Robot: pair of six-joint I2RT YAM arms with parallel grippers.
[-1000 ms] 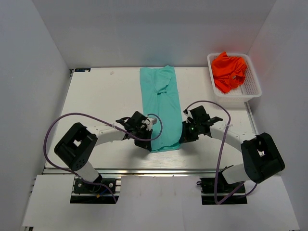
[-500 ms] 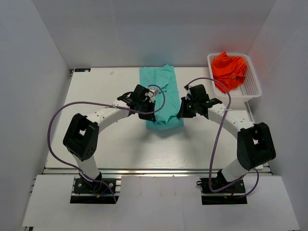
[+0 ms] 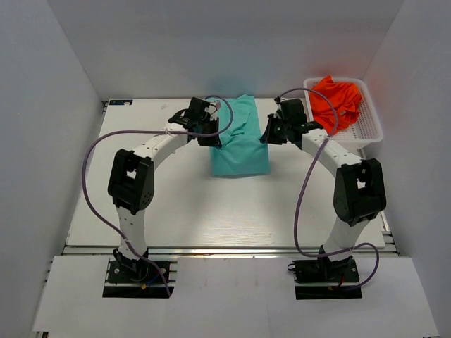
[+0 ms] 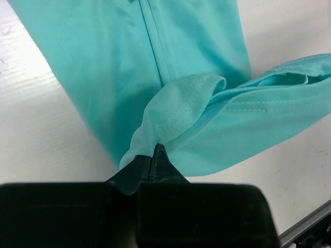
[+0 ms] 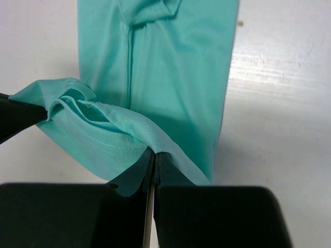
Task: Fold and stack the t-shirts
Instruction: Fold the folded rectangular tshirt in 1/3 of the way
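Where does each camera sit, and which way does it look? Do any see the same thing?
Top camera: fixed above and behind, looking down at the white table; shows the left arm and right arm, a soft teal t-shirt, and an orange-red t-shirt in a white perforated plastic basket.
Left wrist camera: on the left arm, looking along the left gripper, shut on the teal hem.
Right wrist camera: on the right arm, looking along the right gripper, shut on the hem.
Shared: both wrist views show that folded-over teal edge.

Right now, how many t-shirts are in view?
2. The teal t-shirt lies partly folded on the table; the orange t-shirt sits crumpled in the white basket at far right. Others could hide beneath it.
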